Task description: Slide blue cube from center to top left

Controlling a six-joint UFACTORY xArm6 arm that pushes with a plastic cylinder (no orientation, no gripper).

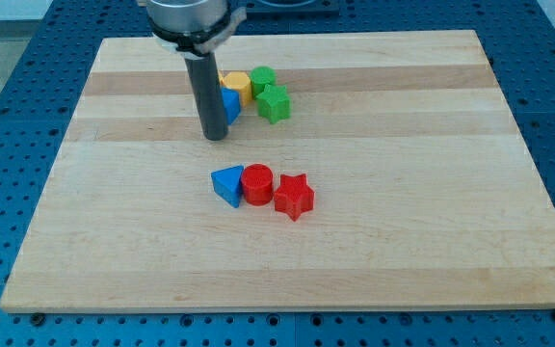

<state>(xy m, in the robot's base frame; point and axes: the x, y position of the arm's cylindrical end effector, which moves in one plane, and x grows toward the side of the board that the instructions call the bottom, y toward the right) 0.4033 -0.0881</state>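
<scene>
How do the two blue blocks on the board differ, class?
The blue cube sits in the upper cluster, touching a yellow block; the blue triangle sits lower, touching the red cylinder. The cube is half hidden behind my rod, with my tip just to its lower left; the triangle shows fully, away from my tip. The cube looks boxy, the triangle wedge-shaped. Both share the same blue.

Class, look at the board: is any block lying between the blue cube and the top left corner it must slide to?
Yes, a yellow block mostly hidden behind my rod does. My tip also stands at the blue cube's left side, toward that corner. The other yellow block and two green blocks lie to the cube's right.
</scene>
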